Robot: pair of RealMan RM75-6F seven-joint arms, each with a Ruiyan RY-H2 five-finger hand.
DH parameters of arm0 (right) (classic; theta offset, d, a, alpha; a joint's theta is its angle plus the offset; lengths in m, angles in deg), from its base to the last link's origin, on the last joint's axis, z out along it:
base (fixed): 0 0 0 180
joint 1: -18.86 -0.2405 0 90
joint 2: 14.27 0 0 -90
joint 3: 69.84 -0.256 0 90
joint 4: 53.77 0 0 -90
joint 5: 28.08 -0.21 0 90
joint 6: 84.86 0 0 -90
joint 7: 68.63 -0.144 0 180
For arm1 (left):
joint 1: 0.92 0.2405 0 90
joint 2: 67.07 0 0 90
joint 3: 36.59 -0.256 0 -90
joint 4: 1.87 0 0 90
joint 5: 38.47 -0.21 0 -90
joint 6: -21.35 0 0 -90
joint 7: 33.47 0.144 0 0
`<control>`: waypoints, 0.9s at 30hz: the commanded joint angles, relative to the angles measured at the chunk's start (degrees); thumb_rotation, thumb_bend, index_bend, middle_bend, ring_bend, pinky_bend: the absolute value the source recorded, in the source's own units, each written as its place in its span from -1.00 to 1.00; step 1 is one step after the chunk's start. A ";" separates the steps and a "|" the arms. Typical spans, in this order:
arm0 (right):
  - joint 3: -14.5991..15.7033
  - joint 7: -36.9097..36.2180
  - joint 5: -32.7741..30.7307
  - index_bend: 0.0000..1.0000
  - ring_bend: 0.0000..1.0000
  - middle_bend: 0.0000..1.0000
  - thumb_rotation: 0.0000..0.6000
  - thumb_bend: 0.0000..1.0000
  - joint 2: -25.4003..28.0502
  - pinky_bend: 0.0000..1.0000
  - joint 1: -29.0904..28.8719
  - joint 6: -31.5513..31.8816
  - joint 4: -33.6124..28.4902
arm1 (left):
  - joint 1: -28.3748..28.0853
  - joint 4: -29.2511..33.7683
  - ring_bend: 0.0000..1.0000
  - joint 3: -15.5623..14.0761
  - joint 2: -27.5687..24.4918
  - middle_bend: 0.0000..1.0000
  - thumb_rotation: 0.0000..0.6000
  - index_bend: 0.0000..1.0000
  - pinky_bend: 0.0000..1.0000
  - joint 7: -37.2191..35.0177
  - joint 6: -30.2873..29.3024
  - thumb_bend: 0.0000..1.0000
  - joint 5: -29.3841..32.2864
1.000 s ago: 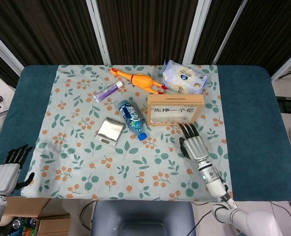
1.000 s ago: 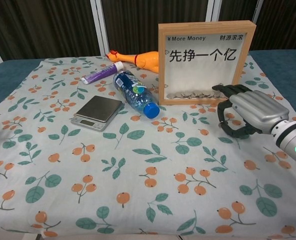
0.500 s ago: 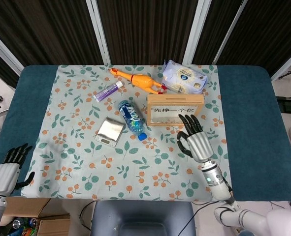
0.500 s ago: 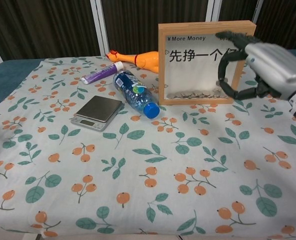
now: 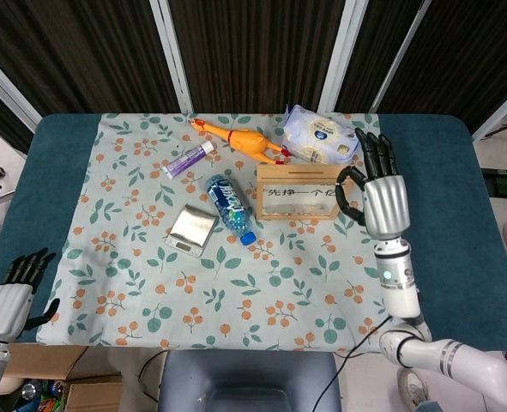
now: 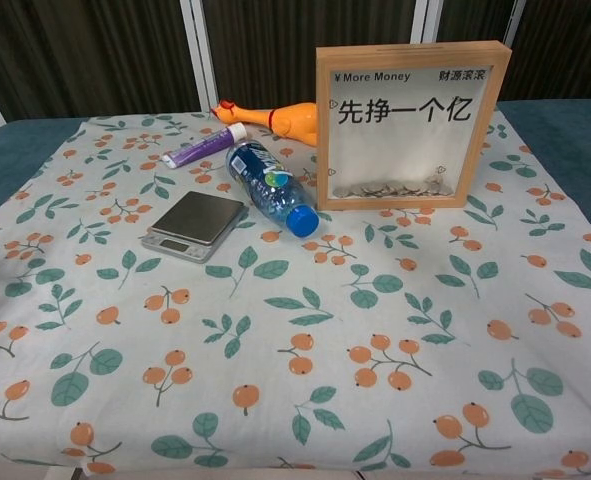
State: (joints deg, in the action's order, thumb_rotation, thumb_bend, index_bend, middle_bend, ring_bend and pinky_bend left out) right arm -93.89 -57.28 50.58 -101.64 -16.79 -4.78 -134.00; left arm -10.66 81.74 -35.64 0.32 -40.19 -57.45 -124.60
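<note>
Here the right robot hand (image 5: pixel 382 196), fingers spread, empty, hovers beside the wooden coin box (image 5: pixel 305 192), coins (image 6: pixel 387 187) inside

Pale wooden frame (image 6: pixel 413 125) with a glossy clear pane; matt printed cloth (image 6: pixel 275 330); brushed metal scale (image 6: pixel 195 223); glossy plastic bottle (image 6: pixel 271 187); silver metallic right hand (image 5: pixel 382 202).

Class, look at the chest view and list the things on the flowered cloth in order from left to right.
Scale → toothpaste tube → water bottle → wooden coin box. The rubber chicken is left out, since it spans behind several of these.
</note>
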 commanded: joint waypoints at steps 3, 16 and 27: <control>-4.59 6.70 -13.48 0.49 -1.00 -0.70 1.00 0.23 0.84 -1.00 -5.97 -12.86 2.54 | -0.19 -0.03 -1.00 0.10 0.21 -1.00 1.00 -1.00 -1.00 0.15 0.21 -0.24 0.10; -3.86 7.90 -20.98 0.50 -1.00 -0.70 1.00 0.23 -0.91 -1.00 -11.15 -20.11 8.19 | -0.40 -0.26 -1.00 0.31 0.26 -1.00 1.00 -1.00 -1.00 0.47 1.03 -0.24 1.08; -2.00 7.62 -21.90 0.51 -1.00 -0.70 1.00 0.24 -0.40 -1.00 -12.14 -20.97 7.49 | -0.30 -0.59 -1.00 0.26 0.32 -1.00 1.00 -1.00 -1.00 0.14 0.88 -0.24 1.03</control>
State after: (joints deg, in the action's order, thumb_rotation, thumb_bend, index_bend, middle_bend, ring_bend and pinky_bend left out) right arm -95.94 -49.68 28.68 -102.07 -28.89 -25.74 -126.45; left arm -10.96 81.15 -35.38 0.64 -40.05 -56.57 -123.57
